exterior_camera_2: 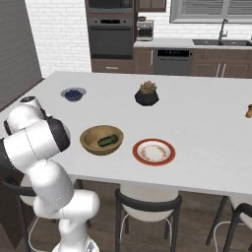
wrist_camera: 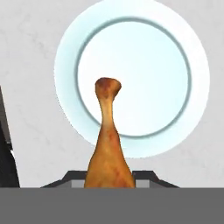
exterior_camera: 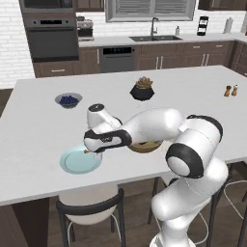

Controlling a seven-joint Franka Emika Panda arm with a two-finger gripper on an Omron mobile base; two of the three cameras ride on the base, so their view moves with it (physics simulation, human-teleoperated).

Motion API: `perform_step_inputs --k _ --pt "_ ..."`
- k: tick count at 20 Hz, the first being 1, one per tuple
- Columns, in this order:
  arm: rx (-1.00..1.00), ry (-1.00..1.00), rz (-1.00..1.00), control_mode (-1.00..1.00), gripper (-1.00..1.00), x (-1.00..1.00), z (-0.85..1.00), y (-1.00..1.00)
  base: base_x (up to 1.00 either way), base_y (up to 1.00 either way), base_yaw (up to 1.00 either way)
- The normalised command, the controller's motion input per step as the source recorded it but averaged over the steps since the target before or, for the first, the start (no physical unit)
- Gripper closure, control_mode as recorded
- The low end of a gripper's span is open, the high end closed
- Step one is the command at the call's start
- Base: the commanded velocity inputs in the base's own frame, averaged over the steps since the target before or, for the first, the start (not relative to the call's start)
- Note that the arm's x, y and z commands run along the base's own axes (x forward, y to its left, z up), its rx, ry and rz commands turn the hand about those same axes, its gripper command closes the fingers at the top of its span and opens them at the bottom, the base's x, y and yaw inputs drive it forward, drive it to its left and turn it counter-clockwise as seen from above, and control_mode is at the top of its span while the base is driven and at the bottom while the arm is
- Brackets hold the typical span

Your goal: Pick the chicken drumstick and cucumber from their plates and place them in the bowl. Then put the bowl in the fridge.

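The counter (exterior_camera: 38,120) carries the bowl (exterior_camera_2: 93,142), cucumber (exterior_camera_2: 109,140) inside. Beside the bowl, over the blue plate (exterior_camera: 72,164), the drumstick (wrist_camera: 107,148) is held in closed jaws. A thin grip could let it slip in transit.

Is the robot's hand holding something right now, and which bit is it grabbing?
Yes: the gripper holds the small orange-brown chicken drumstick by its thick meaty end.

You see the orange-brown chicken drumstick (wrist_camera: 108,148) above the pale blue plate (wrist_camera: 65,57). Right of it, the dark green cucumber (exterior_camera_2: 109,140) lies in the tan wooden bowl (exterior_camera_2: 88,141); the red-rimmed white plate (exterior_camera_2: 153,151) farther right.
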Motion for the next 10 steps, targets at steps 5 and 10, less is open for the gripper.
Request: perform_step_inputs --k 5,10 --pt "0.01 0.02 -0.26 -1.00 1.00 -0.01 0.88 -0.86 0.00 0.00 0.00" --pt "0.01 0.01 -0.38 -1.00 1.00 0.01 0.35 -0.94 0.00 0.00 0.00"
